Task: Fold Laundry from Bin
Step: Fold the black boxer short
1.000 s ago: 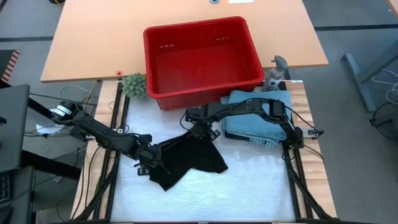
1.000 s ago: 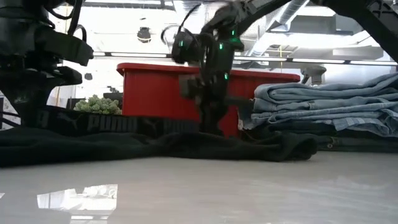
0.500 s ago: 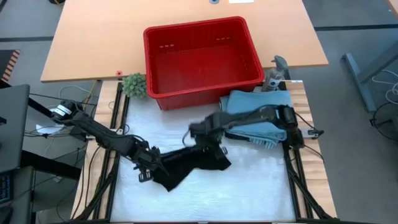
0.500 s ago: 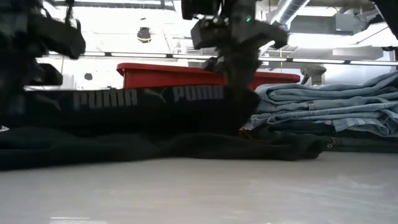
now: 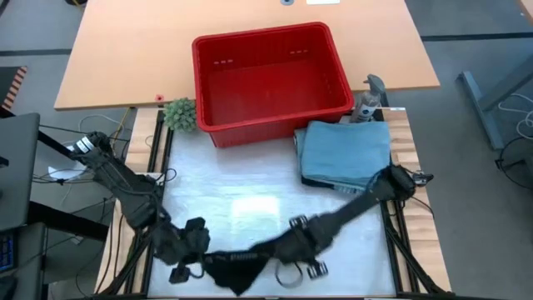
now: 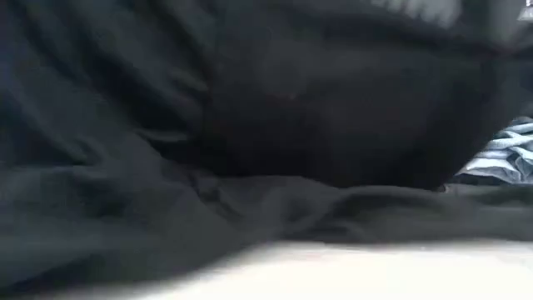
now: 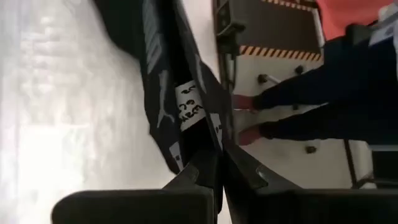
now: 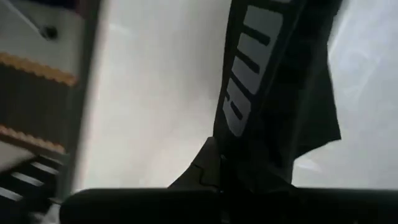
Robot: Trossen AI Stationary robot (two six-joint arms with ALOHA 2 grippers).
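both grippers pinch the black garment [image 5: 241, 265] by its lettered waistband at the table's near edge: left gripper [image 5: 190, 260] and right gripper [image 5: 301, 254] clamped. folded denim stack [image 5: 346, 154] beside the red bin [image 5: 271, 125].

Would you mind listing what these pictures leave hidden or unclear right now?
- Low view: the black garment fills nearly the whole picture, hiding the red bin and both grippers; only a corner of the folded denim stack shows.
- High view: the garment's lower edge sits near the picture's bottom, so its shape is unclear.
- Left wrist view: a person's legs are cut off by the edge.
- Right wrist view: blurred; the waistband lettering is cut off by the edge.
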